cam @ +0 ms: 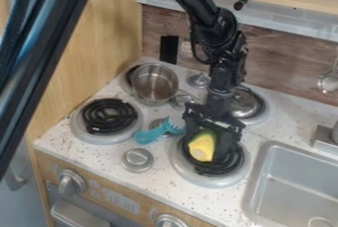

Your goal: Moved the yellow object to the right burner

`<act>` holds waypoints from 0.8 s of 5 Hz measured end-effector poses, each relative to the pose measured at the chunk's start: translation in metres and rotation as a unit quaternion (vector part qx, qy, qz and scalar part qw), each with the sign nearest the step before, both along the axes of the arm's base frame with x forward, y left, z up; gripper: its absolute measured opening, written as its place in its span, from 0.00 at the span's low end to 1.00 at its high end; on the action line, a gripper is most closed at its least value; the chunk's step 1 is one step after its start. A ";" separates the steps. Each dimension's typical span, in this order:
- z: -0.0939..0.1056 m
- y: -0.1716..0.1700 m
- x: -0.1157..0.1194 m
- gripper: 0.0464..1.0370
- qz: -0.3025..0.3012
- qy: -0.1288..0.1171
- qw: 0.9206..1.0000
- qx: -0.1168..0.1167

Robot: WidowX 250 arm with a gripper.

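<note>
Item: toy-kitchen countertop [158, 176], white with dark speckles, sink basin [297, 186] let into one end.

Item: robot arm [214, 31], black, jointed, let down from above over the stove part.

Item: right front burner [207, 179], a dark coil in a pale metallic dish; by my reading, the destination named in the task.

Item: black gripper [213, 143], pointing downward over that burner, right at the yellow piece. From where I stand I cannot tell whether it is spread, pressed together or pinching the piece.

Item: saucepan [155, 91], metal, at the rear left burner.

Item: teal utensil [153, 133], toothed at one end, lying between the two front burners.

Item: yellow toy food piece [201, 148] with a green edge, possibly an avocado half. It is at the right front burner, over the coil, tilted; whether it bears on the coil or hangs just above, I cannot say. Handling, as I judge it: light, probably stiff hollow plastic, hard to damage, somewhat slippery on its smooth rounded skin. Best taken across the narrower width, around the middle, with even, modest pressure; held at the tapered end it would likely swivel or squirt free. Once down, the coil's ridges may let it rock.
</note>
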State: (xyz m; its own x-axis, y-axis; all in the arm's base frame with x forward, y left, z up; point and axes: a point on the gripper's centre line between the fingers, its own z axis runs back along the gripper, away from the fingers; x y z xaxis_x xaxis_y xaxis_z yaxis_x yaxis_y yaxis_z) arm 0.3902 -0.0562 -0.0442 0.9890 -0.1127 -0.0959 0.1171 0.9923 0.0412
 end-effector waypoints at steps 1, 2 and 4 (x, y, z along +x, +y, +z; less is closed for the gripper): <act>0.028 0.000 -0.001 0.97 0.007 -0.005 1.000 0.002; 0.063 -0.004 -0.003 0.96 0.007 -0.029 0.999 -0.023; 0.076 0.004 -0.011 0.96 0.006 -0.042 0.999 -0.027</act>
